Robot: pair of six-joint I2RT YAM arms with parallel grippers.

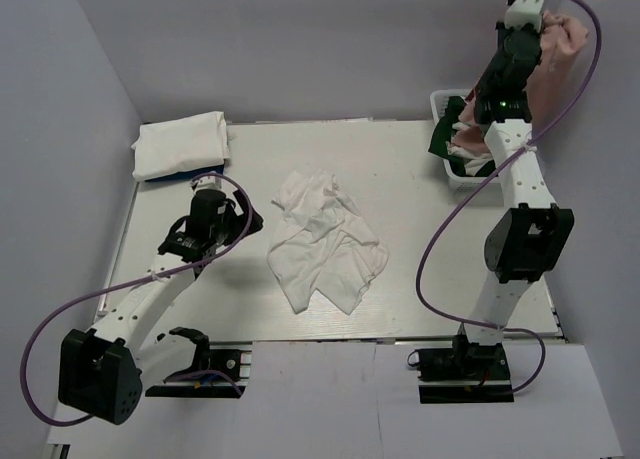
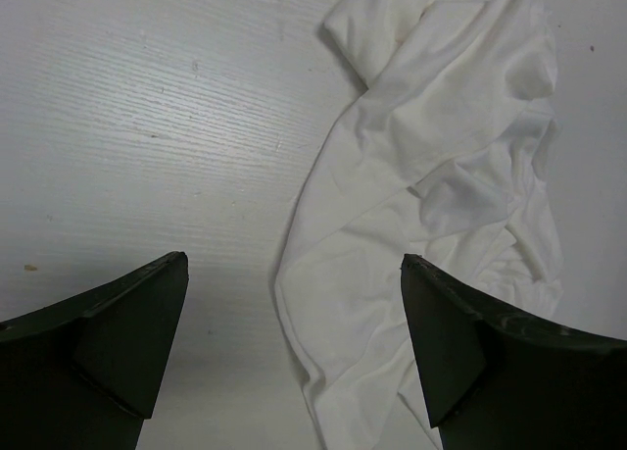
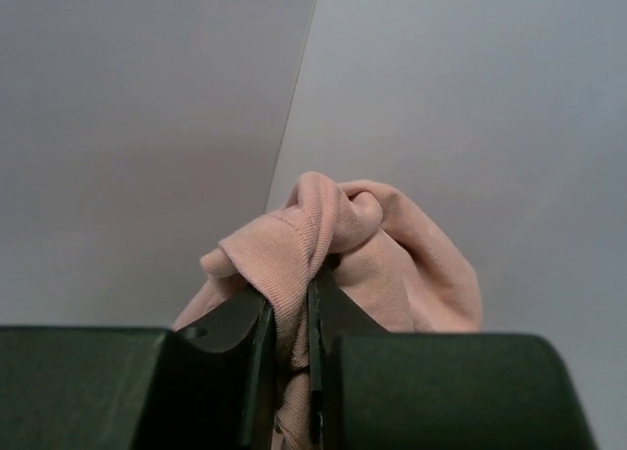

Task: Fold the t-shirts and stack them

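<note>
At the upper right of the overhead view, the right gripper (image 3: pixel 291 293) is raised high above the table (image 1: pixel 430 269), its fingers clamped tight on a bunched fold of the pink t-shirt (image 3: pixel 392 254). The rest of that shirt hangs down beside the arm toward the white basket (image 1: pixel 440 101) at the table's upper right corner. A dark green t-shirt (image 1: pixel 440 139) spills over the basket's left rim, and some pale cloth lies inside, though it is too jumbled to tell what it is. In the middle of the table lies a crumpled white t-shirt (image 1: pixel 325 239), spread loosely and creased, touching neither arm. The left gripper (image 2: pixel 294 264) sits low at centre left, just beside that shirt's left edge, with its fingers spread wide apart and nothing between them; in its wrist view the shirt fills the right side of the frame and bare table the left. A folded white t-shirt (image 1: pixel 180 144) rests in the upper left corner of the table, on top of something dark blue.
</note>
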